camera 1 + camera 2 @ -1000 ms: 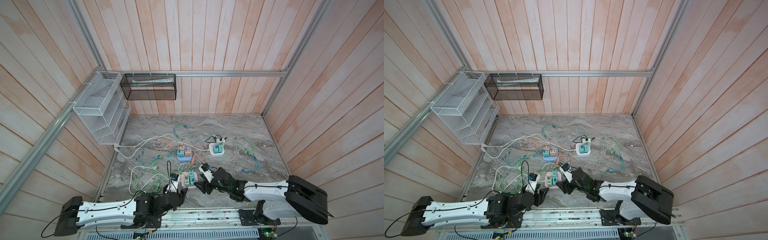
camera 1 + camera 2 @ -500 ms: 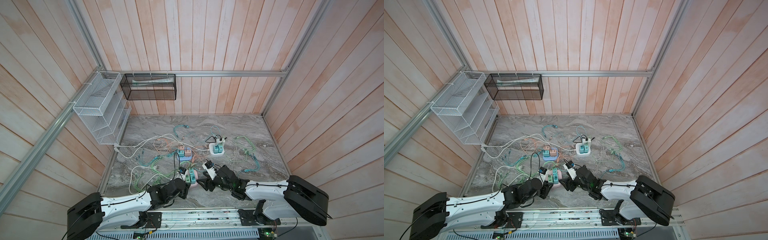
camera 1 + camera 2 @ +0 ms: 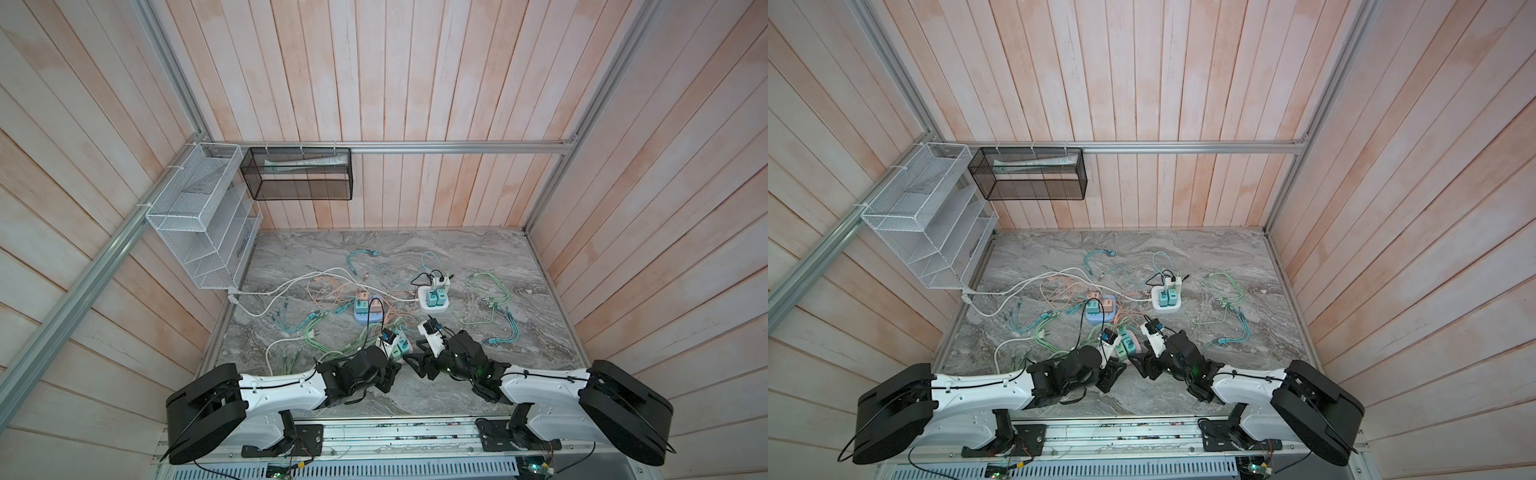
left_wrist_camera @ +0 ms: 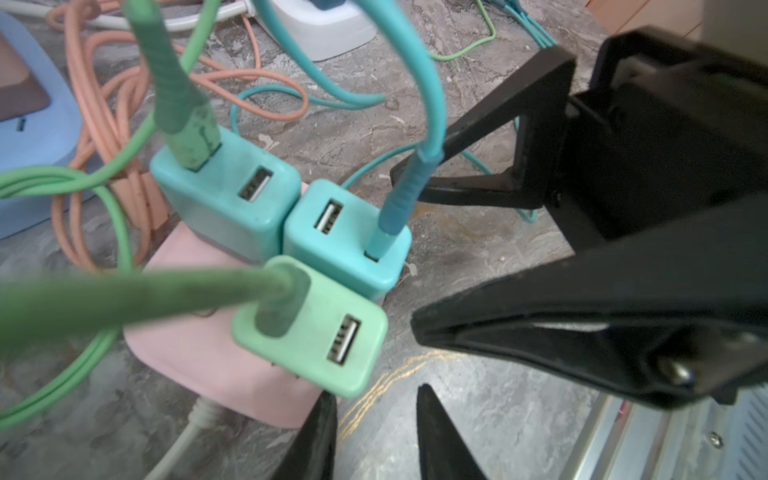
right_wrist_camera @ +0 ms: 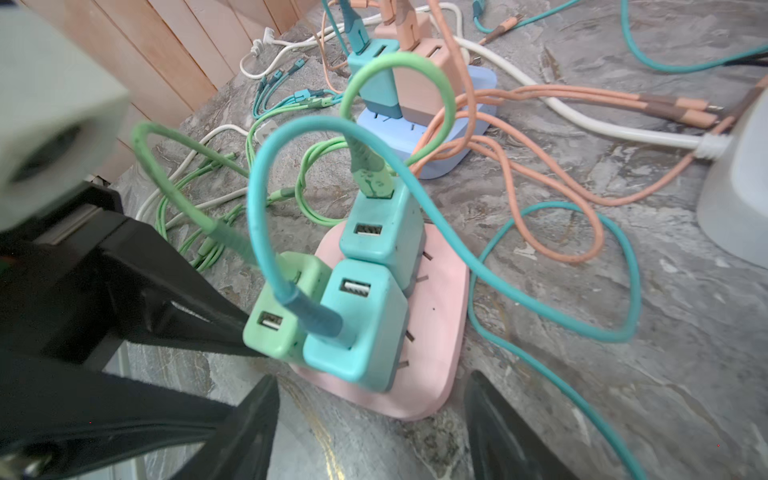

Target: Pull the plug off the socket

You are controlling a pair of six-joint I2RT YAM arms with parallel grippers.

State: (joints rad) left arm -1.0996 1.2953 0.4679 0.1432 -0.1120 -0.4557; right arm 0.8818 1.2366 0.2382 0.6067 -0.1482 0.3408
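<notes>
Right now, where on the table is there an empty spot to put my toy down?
Bare marble table runs along the back wall, and at the front right past the teal cable. The middle is crowded: pink socket, blue socket, white socket and tangled cables.

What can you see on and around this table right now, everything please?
Table: one, grey marble.
Pink socket: one, front.
Blue socket: one, centre.
White socket: one, right of blue.
Plugs on pink socket: three; teal, teal, green.
Plugs on blue socket: three; teal, peach, peach.
Cables: many, green, teal, peach, white, strewn.
Racks: two; white, black, on walls.
End effectors: two, black; left end effector, right end effector, beside pink socket.
</notes>
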